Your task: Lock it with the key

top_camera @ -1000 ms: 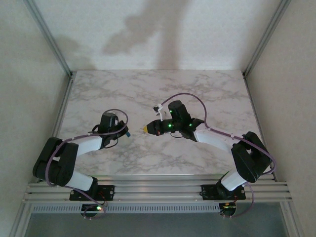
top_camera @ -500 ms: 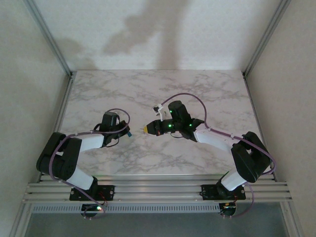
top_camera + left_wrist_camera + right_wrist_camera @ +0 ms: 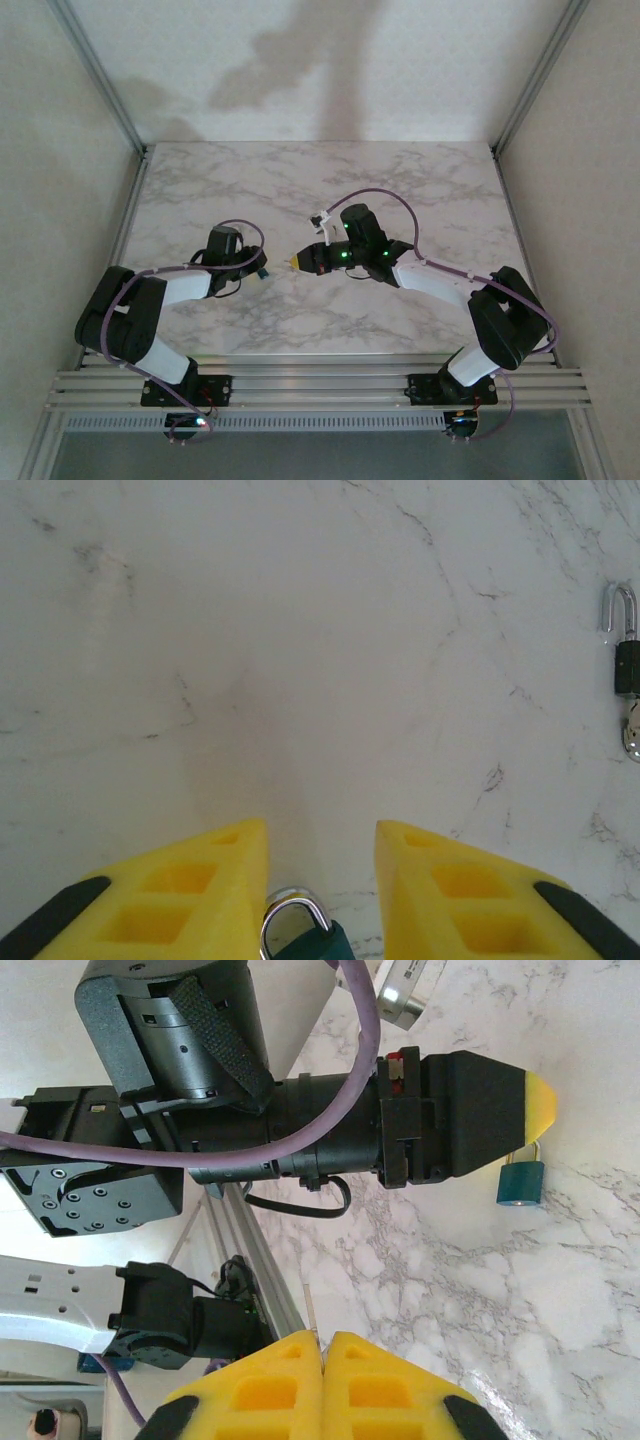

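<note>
Item: green padlock [image 3: 303,938], small, silver shackle.
Location: on marble table [image 3: 300,630], between fingers of left gripper [image 3: 320,832]. Fingers apart, nothing clamped.
Handling, by judgement: metal, rigid, dense for size, smooth and likely slippery. Best taken across flat body sides, shackle left free.
Right gripper [image 3: 322,1348]: fingers pressed together. Thin pale sliver at seam, key or not, cannot tell.
Dark piece with silver loop [image 3: 624,650]: lying well apart from padlock.
Markings: none legible.
</note>
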### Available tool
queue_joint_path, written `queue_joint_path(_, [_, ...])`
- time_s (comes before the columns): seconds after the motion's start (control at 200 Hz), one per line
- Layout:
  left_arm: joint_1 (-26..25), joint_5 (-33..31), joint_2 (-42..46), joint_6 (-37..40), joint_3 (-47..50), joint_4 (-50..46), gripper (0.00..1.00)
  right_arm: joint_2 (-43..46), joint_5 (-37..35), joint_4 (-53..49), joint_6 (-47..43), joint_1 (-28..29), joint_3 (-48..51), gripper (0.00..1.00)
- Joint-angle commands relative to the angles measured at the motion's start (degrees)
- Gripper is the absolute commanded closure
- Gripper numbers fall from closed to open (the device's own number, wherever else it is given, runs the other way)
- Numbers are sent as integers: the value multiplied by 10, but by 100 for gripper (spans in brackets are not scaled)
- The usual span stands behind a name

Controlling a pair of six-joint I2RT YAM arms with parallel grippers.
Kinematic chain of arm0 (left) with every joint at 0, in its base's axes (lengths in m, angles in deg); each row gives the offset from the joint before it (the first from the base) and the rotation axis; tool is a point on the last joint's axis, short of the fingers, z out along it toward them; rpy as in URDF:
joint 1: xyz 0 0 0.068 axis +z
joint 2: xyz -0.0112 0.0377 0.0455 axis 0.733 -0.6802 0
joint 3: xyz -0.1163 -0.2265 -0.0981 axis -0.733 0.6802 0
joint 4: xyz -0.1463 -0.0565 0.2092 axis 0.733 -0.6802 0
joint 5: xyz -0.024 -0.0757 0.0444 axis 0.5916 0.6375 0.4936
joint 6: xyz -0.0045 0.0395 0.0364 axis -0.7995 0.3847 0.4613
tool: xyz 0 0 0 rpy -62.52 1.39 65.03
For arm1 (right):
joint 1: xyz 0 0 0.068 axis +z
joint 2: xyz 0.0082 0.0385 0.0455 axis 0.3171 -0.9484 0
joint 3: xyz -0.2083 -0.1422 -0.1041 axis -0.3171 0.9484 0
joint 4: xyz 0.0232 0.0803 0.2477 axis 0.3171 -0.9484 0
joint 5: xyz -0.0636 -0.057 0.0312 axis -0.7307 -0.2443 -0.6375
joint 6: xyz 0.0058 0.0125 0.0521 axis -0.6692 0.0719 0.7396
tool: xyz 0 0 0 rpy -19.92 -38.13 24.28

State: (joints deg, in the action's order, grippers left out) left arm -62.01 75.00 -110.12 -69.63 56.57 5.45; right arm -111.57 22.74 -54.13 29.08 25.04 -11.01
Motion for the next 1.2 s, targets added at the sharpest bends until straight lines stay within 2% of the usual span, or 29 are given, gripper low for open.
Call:
queue_joint_path(0.0, [5, -10, 21, 10, -14, -13, 63, -4, 4, 14, -2, -2, 3, 100])
queue_joint_path(0.285, [5, -32, 125, 7, 38, 22, 35, -20, -44, 4, -9, 1, 1, 100])
queue_joint_path(0.581, [3, -59, 223, 1, 100, 82, 1, -74, -98, -38, -34, 26, -40, 100])
queue_joint_path(0.866, [2, -157, 336, -28, 150, 79, 0, -156, -198, -117, -56, 50, -121, 100])
queue_joint_path(1.016, [2, -198, 388, -49, 169, 68, 0, -208, -212, -135, -48, 56, -155, 100])
queue_joint_path(1.196, [2, -214, 396, -53, 170, 61, 0, -258, -226, -164, -51, 60, -206, 100])
